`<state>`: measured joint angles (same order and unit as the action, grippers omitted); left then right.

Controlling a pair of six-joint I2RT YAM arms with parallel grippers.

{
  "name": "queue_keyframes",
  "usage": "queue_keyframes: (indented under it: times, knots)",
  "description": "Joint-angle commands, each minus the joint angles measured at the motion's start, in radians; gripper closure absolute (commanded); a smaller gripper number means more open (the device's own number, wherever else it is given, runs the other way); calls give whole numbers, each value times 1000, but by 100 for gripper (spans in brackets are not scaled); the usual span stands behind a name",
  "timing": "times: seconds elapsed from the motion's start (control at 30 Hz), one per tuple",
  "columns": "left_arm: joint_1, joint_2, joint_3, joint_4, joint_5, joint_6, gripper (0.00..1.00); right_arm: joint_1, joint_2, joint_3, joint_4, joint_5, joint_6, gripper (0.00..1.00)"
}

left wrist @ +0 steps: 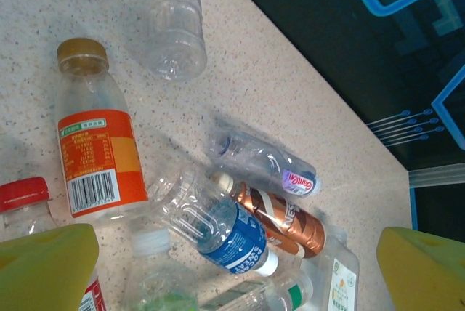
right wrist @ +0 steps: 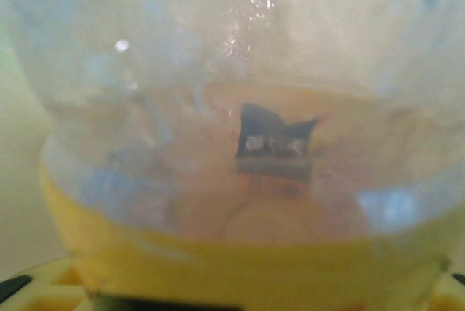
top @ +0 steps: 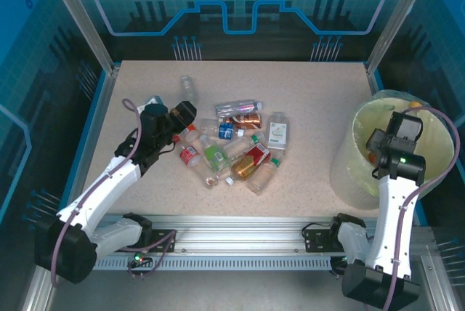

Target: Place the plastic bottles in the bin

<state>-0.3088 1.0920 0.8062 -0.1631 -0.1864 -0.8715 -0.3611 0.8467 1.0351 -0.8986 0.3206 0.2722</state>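
While clear plastic bottles (top: 232, 147) lie heaped mid-table, bare speckled tabletop (top: 320, 93) around them, my left gripper (top: 190, 113) hangs at their left, fingers spread. My right gripper (top: 378, 140) dips inside the round pale yellow-green bin (top: 363, 118) at the right edge; I cannot tell its grip.

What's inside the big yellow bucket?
The right arm reaches into the bin, and a clear bottle with a yellow band sits right before its camera. The arm covers the bin's bottom, so anything lying there can be seen only in part.

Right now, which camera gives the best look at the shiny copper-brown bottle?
The left wrist view: the copper-brown bottle lies close and sharp, its white lettering visible, beside the blue-labelled bottle. The top view gives it small, among the pile.
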Motion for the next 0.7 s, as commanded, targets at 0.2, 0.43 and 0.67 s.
queue_keyframes:
  times: [0.2,0.43,0.67]
  knots:
    - [57,36,20,-10,63,-66,1,-12,-45,-38,83,-98,-13,29]
    - [68,45,36,-36,55,-70,1,-12,-86,17,53,-117,-9,17]
    - [69,55,94,-113,39,-59,1,8,-134,101,59,-319,51,7]
